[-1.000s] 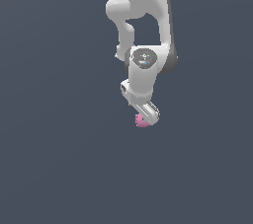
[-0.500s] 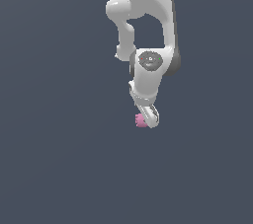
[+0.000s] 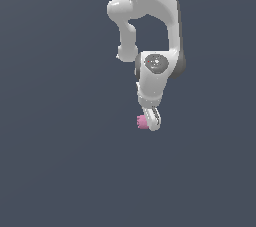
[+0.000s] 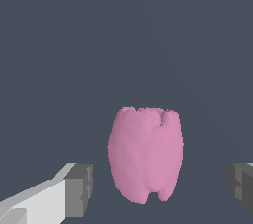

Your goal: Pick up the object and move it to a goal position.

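Observation:
The object (image 4: 146, 159) is a small matte pink lump with a bumpy outline. In the wrist view it sits between the two grey fingertips (image 4: 79, 190), with a clear gap on each side, so the gripper (image 4: 160, 188) is open around it without touching. In the exterior view the object (image 3: 142, 122) shows as a pink spot at the tip of the white gripper (image 3: 150, 121), which points down from the arm and covers part of it.
The white arm (image 3: 150, 31) reaches down from the top of the exterior view. A plain dark grey surface (image 3: 60, 161) surrounds the object on all sides.
The gripper has shifted slightly toward the exterior view's right and a little lower, settling around the pink object. The object stays in about the same place.

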Action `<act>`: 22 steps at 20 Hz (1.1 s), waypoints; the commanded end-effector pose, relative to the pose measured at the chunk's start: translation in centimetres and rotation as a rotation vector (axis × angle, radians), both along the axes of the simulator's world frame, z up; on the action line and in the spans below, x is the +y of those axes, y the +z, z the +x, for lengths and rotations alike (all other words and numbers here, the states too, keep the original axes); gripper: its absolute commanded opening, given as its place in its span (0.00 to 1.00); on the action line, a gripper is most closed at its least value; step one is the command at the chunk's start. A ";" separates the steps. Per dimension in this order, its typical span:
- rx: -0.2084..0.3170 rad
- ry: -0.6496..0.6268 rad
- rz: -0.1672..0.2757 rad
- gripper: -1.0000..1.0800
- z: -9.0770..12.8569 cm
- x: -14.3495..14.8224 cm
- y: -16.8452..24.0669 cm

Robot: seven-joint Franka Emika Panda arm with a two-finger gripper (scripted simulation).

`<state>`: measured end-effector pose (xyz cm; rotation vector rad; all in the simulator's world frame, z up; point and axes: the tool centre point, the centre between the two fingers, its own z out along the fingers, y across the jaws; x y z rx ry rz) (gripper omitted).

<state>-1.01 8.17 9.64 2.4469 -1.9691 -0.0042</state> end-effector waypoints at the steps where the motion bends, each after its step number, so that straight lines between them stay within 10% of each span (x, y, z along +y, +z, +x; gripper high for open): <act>1: -0.001 -0.029 -0.001 0.96 0.0 0.2 -0.1; 22: -0.002 -0.059 -0.001 0.96 -0.2 0.4 -4.8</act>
